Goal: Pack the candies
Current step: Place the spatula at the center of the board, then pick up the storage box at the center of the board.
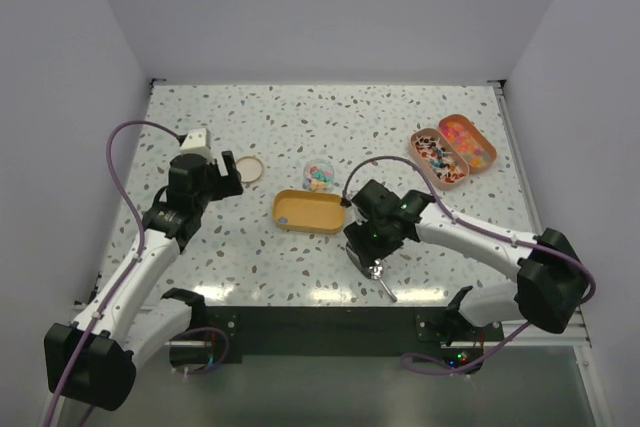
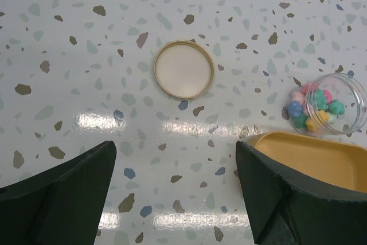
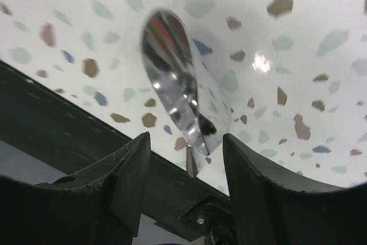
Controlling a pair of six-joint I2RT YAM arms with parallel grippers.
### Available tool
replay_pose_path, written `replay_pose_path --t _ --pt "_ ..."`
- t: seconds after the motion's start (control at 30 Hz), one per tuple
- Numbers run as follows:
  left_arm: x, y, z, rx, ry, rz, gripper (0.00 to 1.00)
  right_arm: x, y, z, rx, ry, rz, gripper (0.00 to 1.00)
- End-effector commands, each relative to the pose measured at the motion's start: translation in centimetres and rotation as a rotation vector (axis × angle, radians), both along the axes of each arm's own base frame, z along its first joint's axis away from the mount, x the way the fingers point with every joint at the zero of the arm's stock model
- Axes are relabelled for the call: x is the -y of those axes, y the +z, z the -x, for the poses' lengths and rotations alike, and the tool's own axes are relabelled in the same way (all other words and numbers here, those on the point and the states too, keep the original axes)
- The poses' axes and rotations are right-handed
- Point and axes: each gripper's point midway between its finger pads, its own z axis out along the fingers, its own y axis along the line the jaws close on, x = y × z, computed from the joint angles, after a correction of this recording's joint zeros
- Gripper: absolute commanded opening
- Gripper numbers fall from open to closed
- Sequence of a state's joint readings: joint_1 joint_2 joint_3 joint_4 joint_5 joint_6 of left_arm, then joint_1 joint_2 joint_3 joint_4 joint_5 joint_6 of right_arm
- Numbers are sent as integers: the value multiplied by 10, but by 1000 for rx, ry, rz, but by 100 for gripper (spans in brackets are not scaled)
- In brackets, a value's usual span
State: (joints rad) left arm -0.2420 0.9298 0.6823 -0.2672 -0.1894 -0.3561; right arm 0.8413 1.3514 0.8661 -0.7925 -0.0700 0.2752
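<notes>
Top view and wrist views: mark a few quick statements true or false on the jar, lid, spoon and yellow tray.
The jar holds candies. True.
The lid sits on the jar. False: it lies apart, left of the jar.
The left hand is open and empty. True.
The yellow tray is full of candies. False: it looks almost empty.
The spoon is by the left hand. False: it is at the right hand.

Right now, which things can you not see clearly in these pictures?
- Spoon: blurred in the right wrist view; from above, the right gripper hides part of it.
- Yellow tray: left wrist view, cut by the edge and a finger.
- Candies at far right: too small to count.
</notes>
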Motion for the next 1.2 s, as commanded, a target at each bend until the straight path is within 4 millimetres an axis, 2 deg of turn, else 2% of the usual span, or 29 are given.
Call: replay_pose_path --t 0.0,0.07,0.1,0.17,0.23,0.33,0.5,0.53,0.63,0.7,0.73,0.77,0.87,0.9,1.0,1.07,1.17 --pt "-2 16 -9 65 14 18 90 -40 51 -28 140 88 -127 57" --pt "-4 17 -8 69 20 15 90 -55 52 -38 180 161 -134 58" --pt "-5 18 -8 72 24 14 90 -67 61 -47 204 186 -153 58" --pt "-6 19 -7 75 27 14 90 -87 63 -65 271 284 -143 58" --pt "-6 18 -7 73 30 12 90 -98 62 -75 301 339 -130 58" --pt "-8 20 -6 79 36 7 90 -120 52 -92 326 402 -126 57" --pt "-11 19 -6 79 49 -1 90 -153 35 -106 324 473 -169 54" --pt "-12 19 -6 80 51 -4 90 -155 23 -108 308 481 -156 54" --pt "-12 20 -5 81 51 -2 90 -161 6 -116 312 495 -135 51" --pt "-12 20 -6 81 52 -4 90 -165 2 -119 316 509 -130 47" --pt "-12 19 -6 80 51 -3 90 -165 -5 -120 304 517 -112 44" --pt "-11 20 -6 81 49 -3 90 -168 -3 -121 308 525 -116 41" --pt "-12 18 -6 76 50 -3 90 -175 -3 -116 305 562 -127 25" --pt "-11 18 -6 76 48 -2 90 -176 -3 -112 299 578 -128 14" --pt "-12 18 -7 75 50 -2 90 -177 4 -102 288 611 -137 0" --pt "-11 17 -7 73 46 -1 90 -172 7 -92 274 634 -134 0" --pt "-11 18 -7 74 45 2 90 -164 27 -76 255 655 -166 0"
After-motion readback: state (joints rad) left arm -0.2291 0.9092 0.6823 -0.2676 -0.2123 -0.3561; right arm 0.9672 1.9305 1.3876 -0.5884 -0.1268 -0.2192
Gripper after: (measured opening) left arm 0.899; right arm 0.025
